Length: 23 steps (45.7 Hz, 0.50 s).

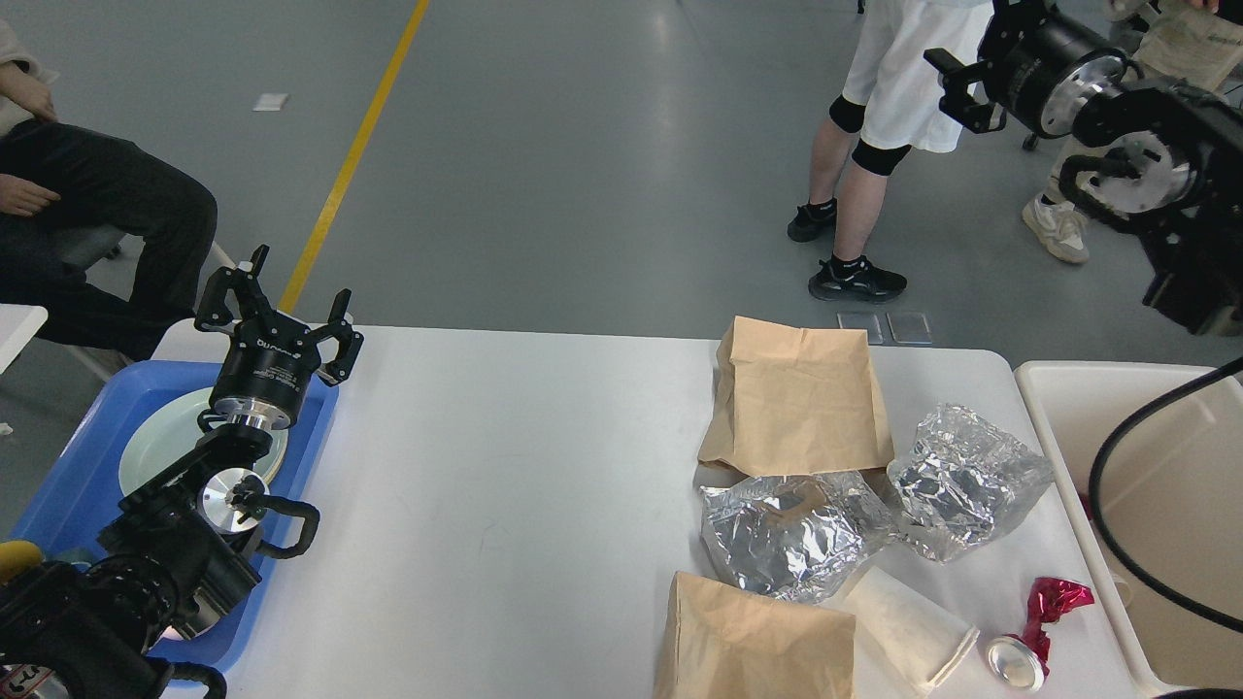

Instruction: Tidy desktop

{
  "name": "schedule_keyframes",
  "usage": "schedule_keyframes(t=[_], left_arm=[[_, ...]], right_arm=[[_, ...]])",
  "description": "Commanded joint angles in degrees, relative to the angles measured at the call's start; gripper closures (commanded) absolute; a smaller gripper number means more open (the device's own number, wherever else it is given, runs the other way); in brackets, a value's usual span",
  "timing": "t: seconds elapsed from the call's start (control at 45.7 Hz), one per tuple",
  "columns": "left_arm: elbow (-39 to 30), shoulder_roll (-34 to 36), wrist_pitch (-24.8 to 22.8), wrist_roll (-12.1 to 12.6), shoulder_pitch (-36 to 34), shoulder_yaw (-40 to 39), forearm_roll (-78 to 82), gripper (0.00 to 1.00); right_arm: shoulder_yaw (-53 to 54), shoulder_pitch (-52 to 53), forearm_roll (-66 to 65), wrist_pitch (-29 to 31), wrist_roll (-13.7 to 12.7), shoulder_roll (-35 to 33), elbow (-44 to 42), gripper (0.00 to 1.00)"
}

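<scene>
only faint unreadable lettering on spread, empty left gripper (277, 301); right gripper (957, 92) state unclear.

Robot test area in an industrial hall or lab. Grey sealed concrete floor (583, 146) with yellow lane line (354, 155). Folding white desktop (505, 485) stands on open floor. One person seated (87, 214), another standing (874, 146) just beyond the table, watching.
</scene>
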Motion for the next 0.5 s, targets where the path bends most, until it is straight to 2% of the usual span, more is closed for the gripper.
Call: schedule_keyframes(t=[0.0,0.241,0.262,0.481], left_arm=[[0.0,0.0,0.0,0.0,0.0,0.0,0.0,0.04],[0.0,0.0,0.0,0.0,0.0,0.0,0.0,0.04],[0.0,0.0,0.0,0.0,0.0,0.0,0.0,0.04],[0.0,0.0,0.0,0.0,0.0,0.0,0.0,0.04]], right_arm=[[-13.9,5.4,-0.3,0.2,0.0,-2.4,0.1,0.0],[-35.8,13.7,-1.0,0.3,0.0,-2.5,0.3,0.0],[-40.7,15.7,-1.0,0.3,0.0,-2.5,0.4,0.0],[-56.9,22.7,-0.9,0.4,0.0,-1.7,1.0,0.0]])
